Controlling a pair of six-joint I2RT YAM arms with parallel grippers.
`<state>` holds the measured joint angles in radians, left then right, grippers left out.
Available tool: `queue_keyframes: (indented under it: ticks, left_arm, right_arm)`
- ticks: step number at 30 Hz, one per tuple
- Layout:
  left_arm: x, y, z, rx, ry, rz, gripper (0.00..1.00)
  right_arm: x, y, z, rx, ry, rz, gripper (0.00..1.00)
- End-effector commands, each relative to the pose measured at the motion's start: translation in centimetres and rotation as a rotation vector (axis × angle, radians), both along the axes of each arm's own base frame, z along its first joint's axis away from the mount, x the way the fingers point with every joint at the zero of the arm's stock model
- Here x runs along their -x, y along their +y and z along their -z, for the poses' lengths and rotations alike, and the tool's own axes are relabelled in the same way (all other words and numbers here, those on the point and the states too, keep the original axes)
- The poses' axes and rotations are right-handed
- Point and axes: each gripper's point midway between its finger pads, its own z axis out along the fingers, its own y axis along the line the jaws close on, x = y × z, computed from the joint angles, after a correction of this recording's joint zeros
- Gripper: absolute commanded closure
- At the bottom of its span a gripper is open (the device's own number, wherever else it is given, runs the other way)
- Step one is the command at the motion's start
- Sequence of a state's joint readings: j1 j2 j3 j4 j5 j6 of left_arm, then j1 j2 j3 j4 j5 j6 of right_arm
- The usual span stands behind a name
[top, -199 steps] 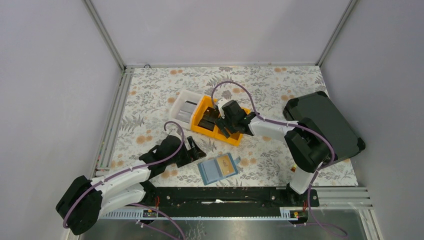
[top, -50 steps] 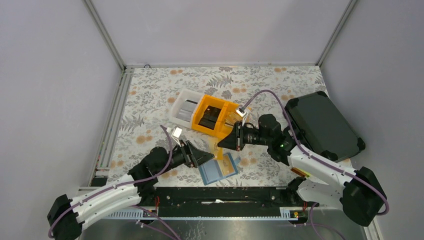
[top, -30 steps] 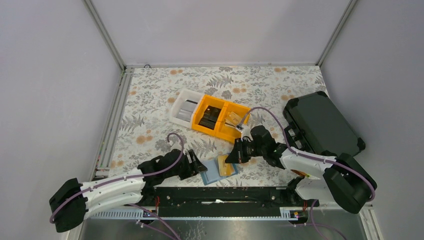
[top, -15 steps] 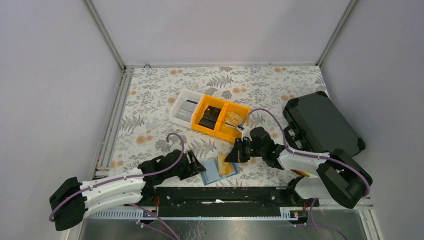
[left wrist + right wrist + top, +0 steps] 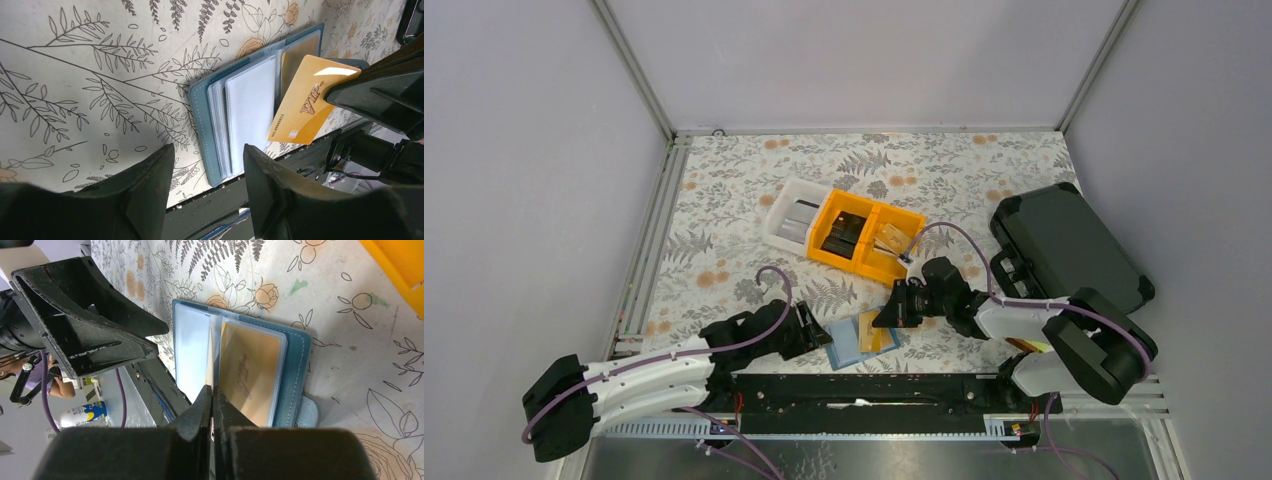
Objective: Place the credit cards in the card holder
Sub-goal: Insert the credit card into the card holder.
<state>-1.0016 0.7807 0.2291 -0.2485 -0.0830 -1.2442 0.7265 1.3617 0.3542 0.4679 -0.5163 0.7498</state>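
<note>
- holder (image 5: 200, 125): teal outside, pale see-through sleeves inside
- card (image 5: 305, 107): gold, with darker brownish VIP lettering
- surface (image 5: 75, 75): cream, with a grey leaf and fern print plus orange flowers
- orange bin (image 5: 879, 270) next to a white bin (image 5: 776, 212)
- case (image 5: 1069, 250): plain black

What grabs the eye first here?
The gold VIP card pinched in the right gripper, angled over the open teal card holder, front and centre. Next, the orange bin just behind it and the big black case at far right.
</note>
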Motion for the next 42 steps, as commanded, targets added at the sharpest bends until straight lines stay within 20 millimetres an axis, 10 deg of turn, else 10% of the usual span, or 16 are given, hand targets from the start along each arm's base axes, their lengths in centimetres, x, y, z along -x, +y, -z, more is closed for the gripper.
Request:
queue_keyframes:
  ticks: [1, 32, 42]
  left_arm:
    - [-0.2, 0.4, 0.4, -0.032, -0.001, -0.014, 0.46]
    - [-0.2, -0.6, 1.8, -0.049, 0.006, 0.033, 0.6]
    - [-0.6, -0.4, 1.3, -0.044, -0.018, 0.015, 0.61]
  right_arm:
    - [0.1, 0.0, 0.4, -0.014, 0.011, 0.006, 1.0]
    - [0.4, 2.9, 3.2, 0.072, 0.04, -0.079, 1.0]
    - [-0.2, 3.4, 3.3, 0.169, -0.034, -0.079, 0.68]
